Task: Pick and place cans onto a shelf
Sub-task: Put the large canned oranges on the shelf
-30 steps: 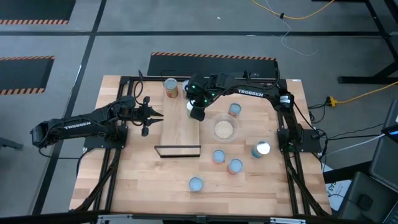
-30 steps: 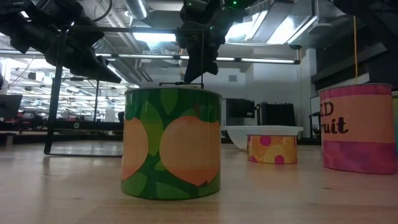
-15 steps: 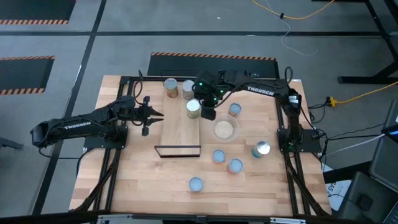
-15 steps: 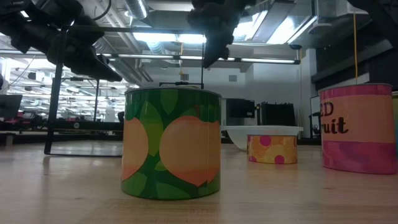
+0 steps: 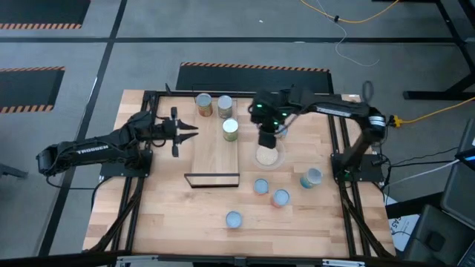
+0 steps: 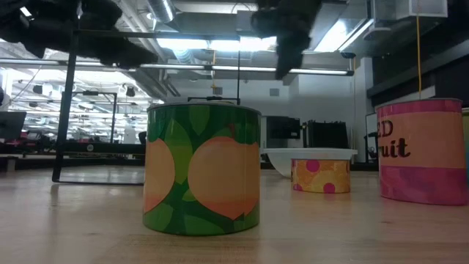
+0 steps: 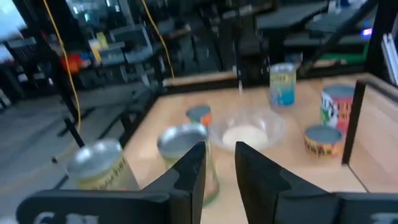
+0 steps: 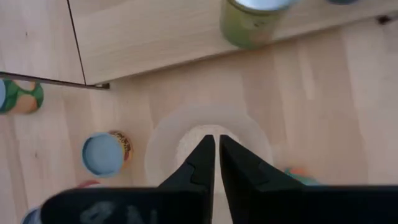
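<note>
Changing: R gripper (image 8: 215, 142) has left the green-label can (image 5: 230, 127) and swung off to the side; a sec ago it was right on that can, now hangs over the clear bowl (image 5: 276, 162).
Meaning: can looks delivered, upright and free-standing. One placement done; R arm prob. heading for next pick.
Placed can: on shelf (image 5: 215, 159), at far corner away from the black frame end, close to the board's edge nearest the bowl.
R tool: fingers nearly together, nothing btwn them.
L tool: L gripper (image 5: 191, 133) rising just beside shelf's long side, fingers apart, empty.
Other cans, far side: two (image 5: 203, 104) (image 5: 223, 104) side by side near the shelf's far end, on the board.
Other cans, near side: four loose on table (image 5: 260, 185) (image 5: 280, 197) (image 5: 233, 218) (image 5: 312, 176), past the bowl and the frame end, all upright, well apart from the shelf.
Bowl contents: pale beige heap in the middle; can't tell what. Not a task item.
Shelf contents: three cans; rest of board bare.
Cans as containers: tops closed, contents not visible.
Left to do: loose cans not yet shelved.
</note>
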Robot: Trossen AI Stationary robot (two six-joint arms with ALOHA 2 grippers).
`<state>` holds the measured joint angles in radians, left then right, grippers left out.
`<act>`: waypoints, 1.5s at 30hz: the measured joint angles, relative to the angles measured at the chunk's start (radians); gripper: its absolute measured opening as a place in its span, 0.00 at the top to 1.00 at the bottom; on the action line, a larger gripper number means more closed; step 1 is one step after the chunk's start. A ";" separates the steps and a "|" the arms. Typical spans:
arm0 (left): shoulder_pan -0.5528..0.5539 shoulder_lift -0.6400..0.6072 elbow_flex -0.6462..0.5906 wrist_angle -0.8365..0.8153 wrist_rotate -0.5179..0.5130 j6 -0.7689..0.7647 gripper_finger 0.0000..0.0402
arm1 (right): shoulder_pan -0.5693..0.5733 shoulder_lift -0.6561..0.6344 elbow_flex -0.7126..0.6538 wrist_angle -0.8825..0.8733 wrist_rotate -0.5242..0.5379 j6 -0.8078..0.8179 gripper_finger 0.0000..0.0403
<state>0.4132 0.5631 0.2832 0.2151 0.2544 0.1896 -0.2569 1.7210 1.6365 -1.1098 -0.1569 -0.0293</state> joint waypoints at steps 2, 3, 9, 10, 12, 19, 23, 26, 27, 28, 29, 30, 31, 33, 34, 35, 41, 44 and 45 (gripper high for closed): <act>-0.010 0.014 0.000 0.065 0.001 -0.002 0.80 | 0.000 -0.083 -0.091 0.032 0.005 0.029 0.93; -0.015 0.024 0.000 0.100 0.001 -0.009 0.80 | 0.000 -0.121 -0.137 0.053 0.006 0.049 0.93; -0.042 0.103 0.030 0.200 0.002 -0.087 0.76 | 0.000 -0.351 -0.376 0.156 0.006 0.137 0.93; -0.044 0.125 0.043 0.198 0.002 -0.099 0.74 | 0.000 -0.383 -0.408 0.166 0.007 0.151 0.93; -0.044 0.174 0.074 0.194 0.002 -0.107 0.71 | 0.000 -0.442 -0.467 0.191 0.007 0.162 0.93; -0.044 0.373 0.237 0.167 0.002 -0.068 0.69 | -0.001 -0.594 -0.617 0.232 0.007 0.182 0.93; -0.044 0.487 0.354 0.083 0.002 -0.026 0.69 | -0.001 -0.640 -0.671 0.239 0.008 0.181 0.93; -0.044 0.565 0.451 -0.032 0.001 0.025 0.69 | -0.001 -0.655 -0.699 0.251 0.008 0.179 0.93; -0.044 0.589 0.481 -0.070 0.002 0.044 0.69 | -0.001 -0.656 -0.707 0.258 0.008 0.177 0.93; -0.044 0.617 0.511 -0.106 0.001 0.064 0.69 | -0.001 -0.655 -0.713 0.263 0.008 0.174 0.93; -0.044 0.639 0.538 -0.145 0.001 0.086 0.69 | -0.001 -0.655 -0.717 0.264 0.008 0.166 0.93; -0.044 0.661 0.562 -0.183 0.002 0.108 0.69 | -0.001 -0.655 -0.721 0.269 0.008 0.156 0.93; -0.044 0.685 0.587 -0.211 0.001 0.129 0.69 | -0.001 -0.655 -0.725 0.275 0.008 0.149 0.93; -0.044 0.723 0.627 -0.275 0.001 0.171 0.69 | -0.001 -0.655 -0.727 0.277 0.008 0.140 0.93; -0.044 0.742 0.647 -0.309 0.001 0.195 0.69 | -0.001 -0.655 -0.727 0.280 0.008 0.140 0.93; -0.043 0.760 0.666 -0.346 0.001 0.220 0.69 | -0.001 -0.655 -0.726 0.283 0.008 0.134 0.93; -0.043 0.832 0.737 -0.516 -0.012 0.359 0.69 | -0.001 -0.655 -0.727 0.287 0.008 0.124 0.93; -0.043 0.854 0.739 -0.527 -0.044 0.371 0.69 | -0.001 -0.655 -0.726 0.288 0.008 0.123 0.93; -0.043 0.859 0.739 -0.530 -0.051 0.371 0.69 | -0.001 -0.655 -0.727 0.289 0.008 0.123 0.93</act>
<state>0.3704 1.4224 1.0222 -0.3152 0.2032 0.5606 -0.2577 1.0660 0.9097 -0.8206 -0.1493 0.0935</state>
